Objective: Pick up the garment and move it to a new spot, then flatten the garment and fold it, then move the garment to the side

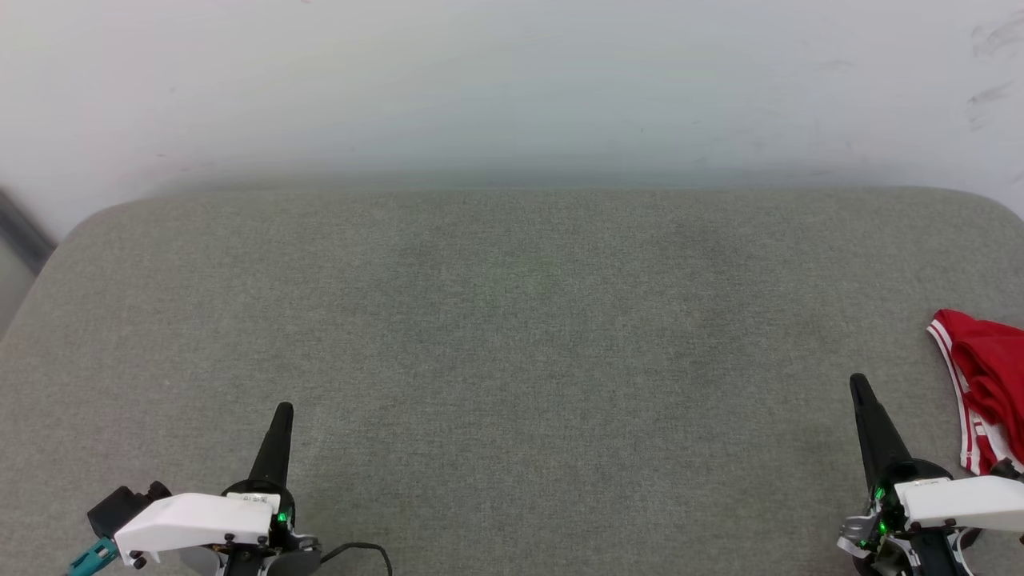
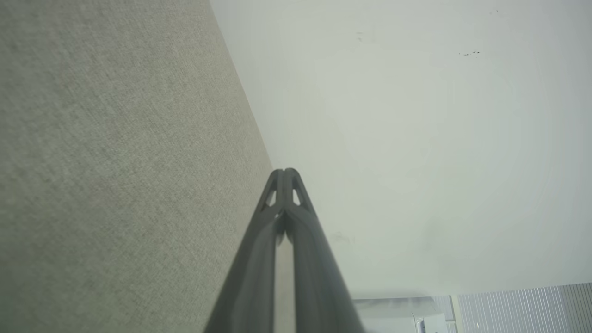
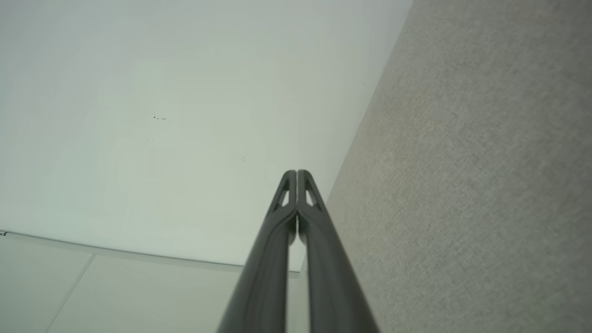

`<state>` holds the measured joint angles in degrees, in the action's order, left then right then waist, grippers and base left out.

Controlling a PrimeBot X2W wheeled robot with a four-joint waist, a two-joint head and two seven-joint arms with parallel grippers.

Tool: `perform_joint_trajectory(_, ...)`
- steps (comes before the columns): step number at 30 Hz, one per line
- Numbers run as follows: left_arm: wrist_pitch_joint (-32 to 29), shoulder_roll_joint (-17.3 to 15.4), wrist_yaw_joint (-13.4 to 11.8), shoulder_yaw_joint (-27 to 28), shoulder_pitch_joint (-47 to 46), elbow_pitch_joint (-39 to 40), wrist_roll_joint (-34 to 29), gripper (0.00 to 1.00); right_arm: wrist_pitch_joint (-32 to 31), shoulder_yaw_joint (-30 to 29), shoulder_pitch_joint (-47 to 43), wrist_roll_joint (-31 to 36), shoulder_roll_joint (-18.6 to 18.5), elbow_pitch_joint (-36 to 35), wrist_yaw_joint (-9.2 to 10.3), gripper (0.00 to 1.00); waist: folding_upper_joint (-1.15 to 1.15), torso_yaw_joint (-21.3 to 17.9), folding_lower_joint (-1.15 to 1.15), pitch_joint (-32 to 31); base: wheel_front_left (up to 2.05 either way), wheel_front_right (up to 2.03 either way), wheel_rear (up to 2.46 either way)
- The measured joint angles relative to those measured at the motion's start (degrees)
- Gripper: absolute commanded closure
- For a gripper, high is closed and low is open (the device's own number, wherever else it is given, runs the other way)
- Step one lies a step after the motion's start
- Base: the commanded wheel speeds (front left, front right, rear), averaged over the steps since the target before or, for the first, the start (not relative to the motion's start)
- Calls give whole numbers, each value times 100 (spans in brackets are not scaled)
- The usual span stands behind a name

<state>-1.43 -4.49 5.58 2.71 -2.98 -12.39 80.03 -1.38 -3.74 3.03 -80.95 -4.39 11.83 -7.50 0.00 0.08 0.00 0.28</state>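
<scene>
The garment (image 1: 986,384), red cloth with red-white striped trim, lies bunched at the far right edge of the grey padded surface (image 1: 512,336) in the head view, partly cut off by the frame. My right gripper (image 1: 858,384) is shut and empty, just left of the garment and apart from it. At the lower left my left gripper (image 1: 283,411) is shut and empty, far from the garment. The left wrist view shows its gripper (image 2: 285,172) with tips pressed together. In the right wrist view, the gripper (image 3: 296,173) is likewise closed tip to tip.
A pale wall (image 1: 512,88) rises behind the grey surface. The surface has rounded far corners (image 1: 104,220). A window blind (image 2: 522,307) appears at the lower right of the left wrist view.
</scene>
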Motion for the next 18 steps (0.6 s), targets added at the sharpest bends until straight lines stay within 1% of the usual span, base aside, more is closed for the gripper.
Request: perform_joint_trajectory(18,-220,9,107,120,-185,-92,825,100,-221,-52,146,-768,4,130,0,100,0,-5,0,-6,0,0,0)
